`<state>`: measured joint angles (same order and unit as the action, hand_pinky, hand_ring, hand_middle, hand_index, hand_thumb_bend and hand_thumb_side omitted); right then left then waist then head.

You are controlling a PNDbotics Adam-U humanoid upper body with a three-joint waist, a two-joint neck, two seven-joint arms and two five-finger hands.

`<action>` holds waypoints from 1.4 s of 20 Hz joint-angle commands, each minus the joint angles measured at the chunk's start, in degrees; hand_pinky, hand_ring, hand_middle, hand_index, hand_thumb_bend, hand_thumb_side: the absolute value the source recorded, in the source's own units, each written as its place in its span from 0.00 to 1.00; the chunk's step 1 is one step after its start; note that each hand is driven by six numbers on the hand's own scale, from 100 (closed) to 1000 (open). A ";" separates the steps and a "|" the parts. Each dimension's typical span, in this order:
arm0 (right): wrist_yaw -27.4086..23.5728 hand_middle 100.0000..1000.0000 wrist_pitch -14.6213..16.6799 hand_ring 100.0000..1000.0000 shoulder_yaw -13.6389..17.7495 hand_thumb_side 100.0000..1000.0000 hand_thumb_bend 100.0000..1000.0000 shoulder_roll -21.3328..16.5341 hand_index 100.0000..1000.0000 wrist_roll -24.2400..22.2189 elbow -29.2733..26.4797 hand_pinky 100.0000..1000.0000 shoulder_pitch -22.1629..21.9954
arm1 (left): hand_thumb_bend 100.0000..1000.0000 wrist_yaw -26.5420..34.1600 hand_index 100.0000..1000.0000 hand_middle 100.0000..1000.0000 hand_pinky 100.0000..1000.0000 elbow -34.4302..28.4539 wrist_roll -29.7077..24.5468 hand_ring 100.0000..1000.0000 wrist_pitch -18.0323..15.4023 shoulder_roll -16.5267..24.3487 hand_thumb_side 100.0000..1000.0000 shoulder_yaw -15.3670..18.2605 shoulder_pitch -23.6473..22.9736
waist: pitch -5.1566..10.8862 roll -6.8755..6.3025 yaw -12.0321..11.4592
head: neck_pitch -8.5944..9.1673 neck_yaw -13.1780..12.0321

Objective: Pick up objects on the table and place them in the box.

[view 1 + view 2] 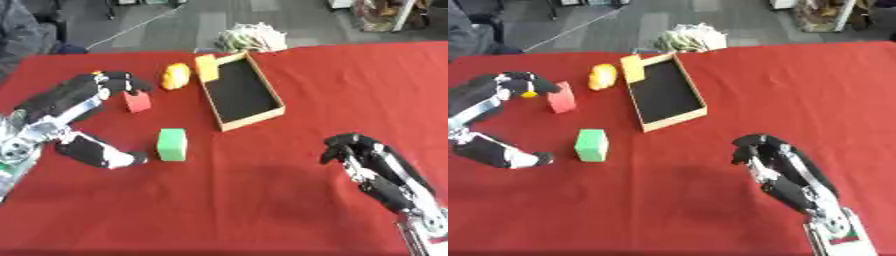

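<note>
In the left eye view, a table covered with a red cloth (pixel 262 210) fills most of the picture. Near the far edge, a little right of the middle, lies a shallow wooden box with a black bottom (pixel 240 92), set at a slant. A flat yellow-orange piece (pixel 206 68) leans against the box's far left corner, and a rounded yellow-orange object (pixel 176 76) lies just beside it on the left. A small red block (pixel 136 102) stands further left, toward the left edge. A green rectangular block (pixel 171 144) stands nearer to the front, well apart from the box. The robot's left hand (pixel 83 100) comes in from the left edge; its fingers are spread wide, the fingertips curve down just above the red block, and the thumb reaches toward the green block without touching it. It holds nothing. The right hand (pixel 372 162) hovers near the front right corner with fingers bent loosely inward, and it also holds nothing.

In the right eye view, the same things appear a little more to the left. Here the red block stands just beside the left fingertips; I cannot tell whether they touch it. Beyond the far edge of the table, a pale bundle (pixel 689 37) lies on the grey floor.
</note>
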<state>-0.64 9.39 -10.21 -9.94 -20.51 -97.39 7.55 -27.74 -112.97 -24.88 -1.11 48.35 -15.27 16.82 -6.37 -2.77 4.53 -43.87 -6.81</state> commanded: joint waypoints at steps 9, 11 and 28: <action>0.15 0.49 0.02 0.54 -0.23 0.40 0.00 -0.98 0.69 0.02 -0.46 0.70 0.26 | 0.68 -4.57 0.87 0.74 0.84 15.95 -11.12 0.75 -0.86 -0.83 0.16 -11.61 14.84 | 1.82 -0.88 0.87 | -0.24 -0.62; 0.13 0.49 0.01 0.54 -0.27 0.40 0.00 -0.90 0.69 0.02 -0.44 0.70 0.22 | 0.68 -5.84 0.87 0.74 0.84 19.46 -10.91 0.75 -1.59 -3.03 0.16 -12.51 16.23 | 1.85 -0.81 0.96 | -0.24 -0.61; 0.11 0.49 -0.10 0.54 -0.21 0.39 0.00 -0.49 0.69 0.25 -0.38 0.70 0.04 | 0.61 -10.52 0.84 0.69 0.80 31.90 -7.50 0.70 -2.95 -11.62 0.16 -13.54 19.11 | 1.84 -0.38 1.25 | -0.24 -0.73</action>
<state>-0.63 9.28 -10.59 -10.30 -20.38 -97.04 7.07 -38.01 -80.86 -32.89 -4.21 36.02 -29.49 34.88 -6.02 -3.06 5.76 -43.87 -7.43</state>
